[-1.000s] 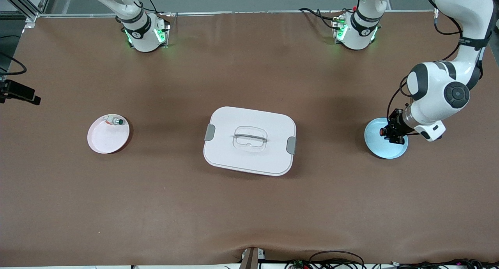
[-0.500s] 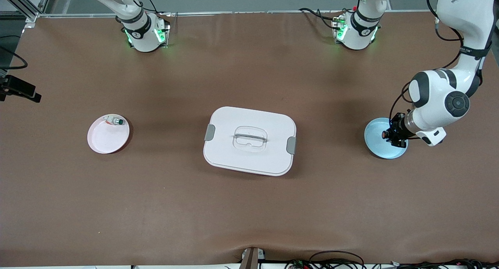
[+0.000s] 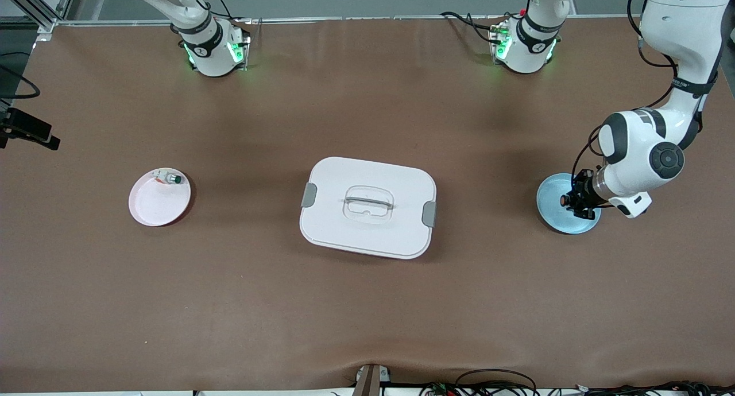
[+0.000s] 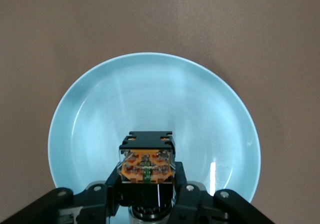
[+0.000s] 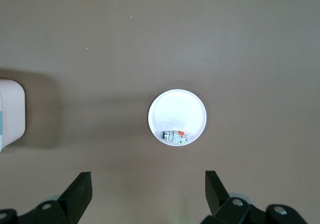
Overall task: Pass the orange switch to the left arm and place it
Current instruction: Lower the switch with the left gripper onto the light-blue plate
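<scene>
The left gripper [image 3: 576,201] has sunk a little lower over the blue plate [image 3: 552,209] than a second ago, and it stays clamped on the orange switch [image 4: 146,165], while the box [image 3: 367,206] in the middle of the table and the pink plate [image 3: 155,204] at the right arm's end have not moved. The small white piece [image 3: 170,178] on the pink plate is too tiny to make out well. The right gripper [image 5: 147,196] waits high over the pink plate with its fingers wide apart, and its arm's base and fingers show in the front view.
</scene>
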{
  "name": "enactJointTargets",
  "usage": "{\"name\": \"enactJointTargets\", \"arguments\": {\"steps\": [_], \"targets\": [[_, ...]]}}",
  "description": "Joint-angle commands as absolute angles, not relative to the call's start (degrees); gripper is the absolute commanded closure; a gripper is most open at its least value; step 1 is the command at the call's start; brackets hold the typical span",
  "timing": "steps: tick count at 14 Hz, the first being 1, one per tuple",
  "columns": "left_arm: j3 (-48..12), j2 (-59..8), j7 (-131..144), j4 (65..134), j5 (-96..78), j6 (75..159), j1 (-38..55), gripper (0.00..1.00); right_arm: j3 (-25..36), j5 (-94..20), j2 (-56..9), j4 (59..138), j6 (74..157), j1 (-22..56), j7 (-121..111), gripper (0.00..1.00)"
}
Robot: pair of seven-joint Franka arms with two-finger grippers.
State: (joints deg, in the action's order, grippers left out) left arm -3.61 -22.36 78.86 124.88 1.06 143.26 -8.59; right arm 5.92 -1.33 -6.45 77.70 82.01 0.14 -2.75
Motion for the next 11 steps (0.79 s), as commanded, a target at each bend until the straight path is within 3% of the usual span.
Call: {"name": "enactJointTargets", "arguments": {"steps": [1,9,11], "targets": [[-3.87,-23.55,78.49,124.54,2.9,144.66,-9.23,1.0,5.89,-1.67,-4.4,80.07,82.62,0.79,-2.81,0.0],[-3.87,-24.87,78.49,124.89,3.08,145.98,-9.75,1.0,5.98,-1.67,-3.25,81.83,83.67,0.7,-2.81,0.0],[-3.87,-25.05,78.49,125.24,3.08,146.34,-9.76,0.95,5.98,-1.67,-3.25,81.83,83.85,0.7,-2.81,0.0]]}}
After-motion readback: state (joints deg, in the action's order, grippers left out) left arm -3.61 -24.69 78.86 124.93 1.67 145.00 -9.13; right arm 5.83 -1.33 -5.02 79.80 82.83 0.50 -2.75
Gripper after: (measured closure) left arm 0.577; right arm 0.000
